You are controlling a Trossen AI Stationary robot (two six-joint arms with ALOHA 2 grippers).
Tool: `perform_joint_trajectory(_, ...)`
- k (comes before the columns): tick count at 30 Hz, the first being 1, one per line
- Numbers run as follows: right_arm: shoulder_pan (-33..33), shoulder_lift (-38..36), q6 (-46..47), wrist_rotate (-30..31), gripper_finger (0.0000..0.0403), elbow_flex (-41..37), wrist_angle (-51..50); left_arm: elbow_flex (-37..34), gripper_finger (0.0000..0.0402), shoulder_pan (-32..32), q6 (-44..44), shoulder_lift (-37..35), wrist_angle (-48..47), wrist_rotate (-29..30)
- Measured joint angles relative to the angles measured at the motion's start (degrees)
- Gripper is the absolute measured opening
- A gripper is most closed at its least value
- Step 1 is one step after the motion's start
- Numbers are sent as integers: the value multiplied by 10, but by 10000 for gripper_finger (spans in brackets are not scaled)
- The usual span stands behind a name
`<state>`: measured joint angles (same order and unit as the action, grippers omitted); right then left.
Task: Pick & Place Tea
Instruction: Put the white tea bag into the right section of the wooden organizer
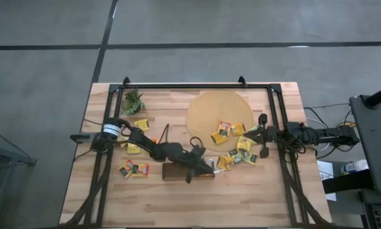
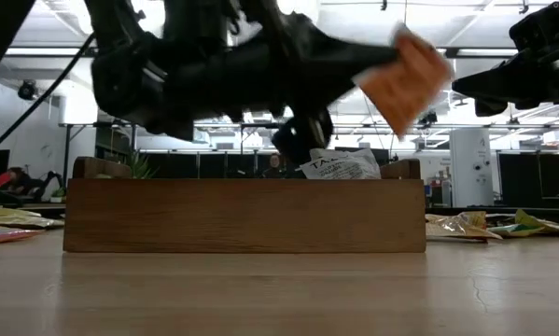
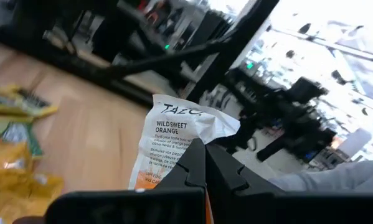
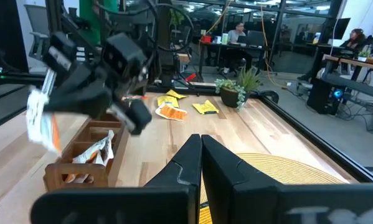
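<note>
The left pincer [image 1: 206,166] hung above the brown tray [image 1: 177,172], its fingers pressed together on the lower edge of a white-and-orange tea sachet [image 3: 174,146]. In the low view that sachet [image 2: 408,79] dangled tilted in the air, clear of the tray's [image 2: 244,215] front wall, so it looked to be carried over for dropping in. It was pinched by one edge, likely because a flat paper packet offers little else to grip. Beneath the pincer another white sachet [image 2: 340,165] already poked up over the tray's rim, and the right wrist view showed one more lying inside [image 4: 89,154], which suggested the job was partly done.

The right pincer [image 1: 261,137] waited well off to the side, at the edge of the round mat [image 1: 206,109], its fingers [image 4: 186,163] closed on nothing. Most of the yellow sachets [image 1: 230,130] lay on the mat and just beside it, close to that idle pincer, with a further few [image 1: 134,169] on the wooden surface [image 1: 241,197] behind the left arm. A small green plant [image 1: 133,102] stood in the far corner, out of the way.

The drop would need the sachet lowered well inside the walls, as light paper can flutter off to one side.
</note>
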<state>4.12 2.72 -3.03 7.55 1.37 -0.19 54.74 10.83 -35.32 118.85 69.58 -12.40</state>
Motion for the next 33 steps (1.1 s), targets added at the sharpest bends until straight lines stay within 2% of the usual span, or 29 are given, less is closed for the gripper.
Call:
perform_joint_trajectory(7, 0, 0, 0, 0, 9, 0, 0, 26, 0, 4, -9, 17, -54, 4)
perform_joint_trajectory(19, 0, 0, 0, 0, 9, 0, 0, 15, 0, 36, 12, -26, -70, 6)
perform_joint_trajectory(27, 0, 0, 0, 0, 9, 0, 0, -14, 0, 21, 11, -37, -162, 84)
perform_joint_trajectory(33, 0, 0, 0, 0, 9, 0, 0, -15, 0, 18, 21, -40, -163, 85)
